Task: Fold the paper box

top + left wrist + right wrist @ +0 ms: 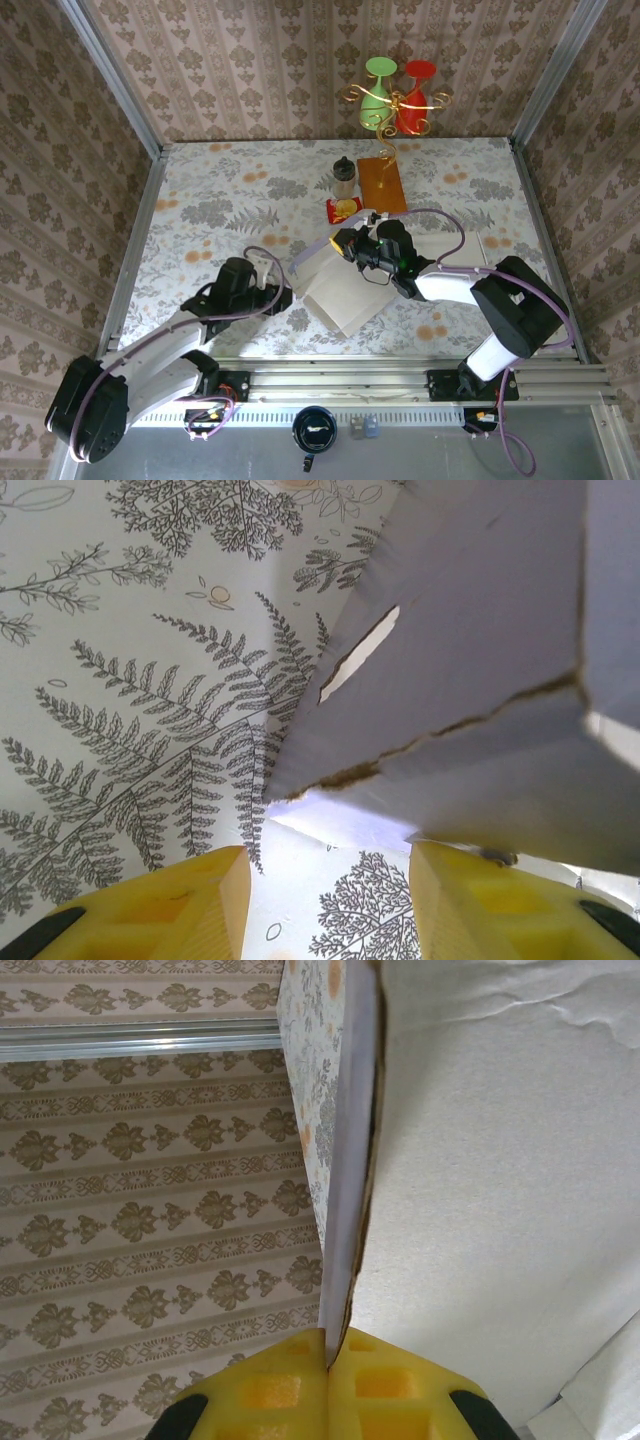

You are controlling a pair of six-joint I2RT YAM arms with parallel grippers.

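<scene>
The paper box [340, 290] is a flat white cardboard blank lying near the table's front centre, with one flap raised at its far edge. My right gripper [352, 246] is shut on that raised flap [345, 1160], whose thin edge runs straight into the closed yellow pads [290, 1390]. My left gripper [283, 298] sits at the box's left corner, open, with bare tablecloth between its yellow fingers [190, 900]. The box's torn-looking crease and a slot [358, 667] lie just beyond those fingers, and the box corner [290, 800] hangs above the gap.
A small dark-lidded jar [344, 178], a brown board [382, 182] and a red snack packet [343, 208] stand behind the box. A gold stand with green and red glasses [398, 98] is at the back. Metal rails [140, 230] bound the table.
</scene>
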